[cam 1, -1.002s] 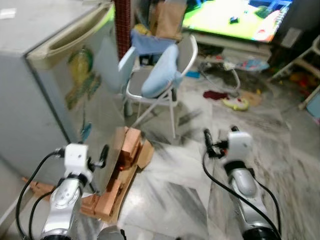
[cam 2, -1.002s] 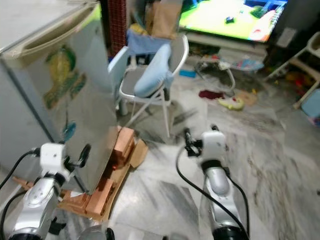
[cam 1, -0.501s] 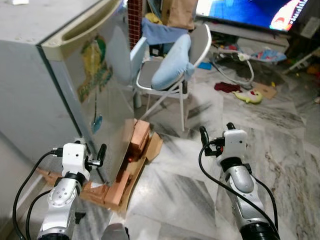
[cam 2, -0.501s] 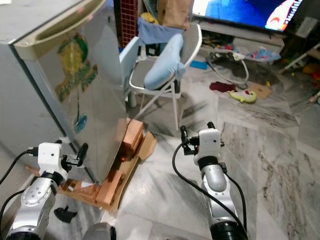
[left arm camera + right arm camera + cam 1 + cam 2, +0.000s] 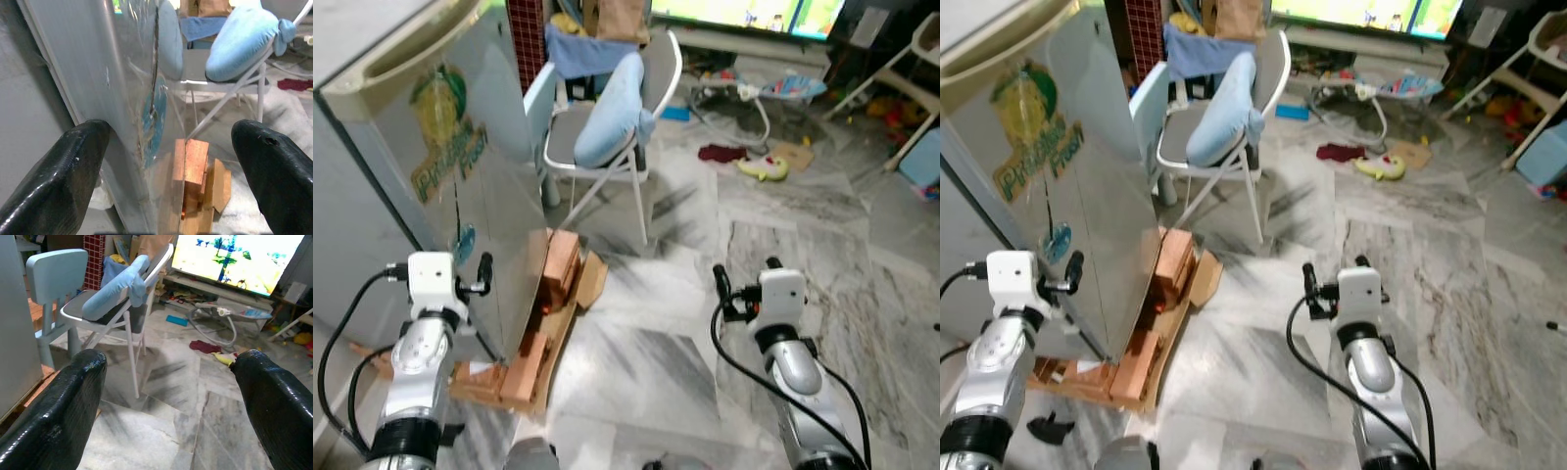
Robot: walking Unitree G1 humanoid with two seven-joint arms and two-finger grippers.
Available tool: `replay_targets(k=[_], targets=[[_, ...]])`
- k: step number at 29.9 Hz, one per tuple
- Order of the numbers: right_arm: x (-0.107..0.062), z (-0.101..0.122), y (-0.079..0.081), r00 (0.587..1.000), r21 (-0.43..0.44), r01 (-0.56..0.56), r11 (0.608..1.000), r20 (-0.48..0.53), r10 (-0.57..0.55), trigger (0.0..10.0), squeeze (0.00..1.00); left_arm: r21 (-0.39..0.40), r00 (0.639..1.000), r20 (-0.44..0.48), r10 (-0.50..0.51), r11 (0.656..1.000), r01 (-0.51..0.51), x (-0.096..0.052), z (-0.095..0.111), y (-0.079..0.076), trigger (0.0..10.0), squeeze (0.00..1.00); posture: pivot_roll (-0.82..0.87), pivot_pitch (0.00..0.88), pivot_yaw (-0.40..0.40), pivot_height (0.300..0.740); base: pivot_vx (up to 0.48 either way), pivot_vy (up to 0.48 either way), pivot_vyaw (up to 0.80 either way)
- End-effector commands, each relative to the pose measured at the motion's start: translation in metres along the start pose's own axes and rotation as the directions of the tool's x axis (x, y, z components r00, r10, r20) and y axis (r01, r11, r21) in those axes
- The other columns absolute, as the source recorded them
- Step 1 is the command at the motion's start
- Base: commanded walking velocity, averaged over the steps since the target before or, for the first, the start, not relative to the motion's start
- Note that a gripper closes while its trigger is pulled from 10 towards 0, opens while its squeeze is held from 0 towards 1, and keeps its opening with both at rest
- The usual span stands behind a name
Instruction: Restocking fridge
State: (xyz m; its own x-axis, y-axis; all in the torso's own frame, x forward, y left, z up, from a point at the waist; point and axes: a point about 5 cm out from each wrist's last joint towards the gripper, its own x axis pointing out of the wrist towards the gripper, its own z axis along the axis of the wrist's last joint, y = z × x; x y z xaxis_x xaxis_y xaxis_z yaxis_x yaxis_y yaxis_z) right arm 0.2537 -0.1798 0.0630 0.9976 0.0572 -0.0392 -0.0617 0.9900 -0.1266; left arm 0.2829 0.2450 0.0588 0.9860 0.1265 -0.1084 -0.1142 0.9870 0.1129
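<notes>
Fridge (image 5: 401, 166) dominated the left of my head view, its tall silver door shut, a yellow-green sticker (image 5: 445, 122) on its front and its long axis running straight up from the floor. It stood on the marble floor (image 5: 685, 294) propped over wooden blocks and flattened cardboard (image 5: 543, 313) that jutted from under its front corner. I had the left gripper (image 5: 481, 274) raised just beside the door's lower front edge; the left wrist camera showed that door edge and a blue sticker (image 5: 155, 115) lying between the two spread fingers, which held nothing. That put the left arm clearly nearer, with the fridge directly ahead of it. The right gripper (image 5: 744, 286) hovered over bare floor, well apart from the fridge, its fingers likewise spread wide and empty, pointing toward the folding chair (image 5: 607, 127). That chair, with a pale blue cushion (image 5: 612, 113) on it, stood just beyond the fridge's far corner, and I judged it might crowd the door's swing. Farther off lay scattered toys (image 5: 759, 166) before a lit television (image 5: 1361, 15). No stock for the fridge was in hand.
</notes>
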Motion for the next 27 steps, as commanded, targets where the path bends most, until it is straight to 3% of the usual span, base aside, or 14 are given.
replay_targets(k=[1,6,8,18,20,22,24,27], targets=[[0.002,0.005,-0.004,1.000,-0.006,0.014,1.000,0.013,-0.014,10.0,0.00,0.011,0.999,0.022,0.042,0.999,-0.042,0.005,0.007,0.007,10.0,0.00,-0.02,0.040,-0.071,0.740,0.000,0.000,0.00],[-0.001,0.004,-0.005,1.000,-0.014,0.013,1.000,0.004,-0.013,10.0,0.00,0.017,0.996,0.019,0.086,0.996,-0.086,0.006,0.006,0.015,10.0,0.00,-0.03,0.044,-0.072,0.740,0.000,0.000,0.00],[-0.003,0.004,-0.006,1.000,-0.016,0.012,1.000,-0.001,-0.012,10.0,0.00,0.032,0.989,0.021,0.149,0.988,-0.149,0.008,0.007,0.024,10.0,0.00,-0.03,0.046,-0.073,0.740,0.000,0.000,0.00],[-0.002,0.006,-0.005,1.000,-0.020,0.012,1.000,0.001,-0.012,10.0,0.00,0.044,0.988,0.047,0.148,0.988,-0.150,0.012,0.014,0.025,10.0,0.00,-0.03,0.045,-0.070,0.740,0.000,0.000,0.00],[-0.003,0.005,-0.006,1.000,-0.021,0.012,1.000,-0.003,-0.012,10.0,0.00,0.030,0.992,0.040,0.118,0.992,-0.120,0.013,0.013,0.022,10.0,0.00,-0.03,0.048,-0.072,0.740,0.000,0.000,0.00],[-0.003,0.005,-0.004,1.000,-0.022,0.008,1.000,-0.005,-0.008,10.0,0.00,0.013,0.999,0.054,0.003,1.000,-0.004,0.018,0.018,0.008,10.0,0.00,-0.03,0.047,-0.074,0.740,0.000,0.000,0.00],[-0.003,0.005,-0.004,1.000,-0.025,0.006,1.000,-0.007,-0.006,10.0,0.00,0.072,0.982,0.070,-0.174,0.983,0.169,0.020,0.024,-0.011,10.0,0.00,-0.03,0.045,-0.075,0.740,0.000,0.000,0.00],[-0.003,0.004,-0.005,1.000,-0.030,0.009,1.000,-0.015,-0.010,10.0,0.00,0.092,0.969,0.077,-0.236,0.969,0.229,0.022,0.029,-0.018,10.0,0.00,-0.03,0.043,-0.077,0.740,0.000,0.000,0.00]])
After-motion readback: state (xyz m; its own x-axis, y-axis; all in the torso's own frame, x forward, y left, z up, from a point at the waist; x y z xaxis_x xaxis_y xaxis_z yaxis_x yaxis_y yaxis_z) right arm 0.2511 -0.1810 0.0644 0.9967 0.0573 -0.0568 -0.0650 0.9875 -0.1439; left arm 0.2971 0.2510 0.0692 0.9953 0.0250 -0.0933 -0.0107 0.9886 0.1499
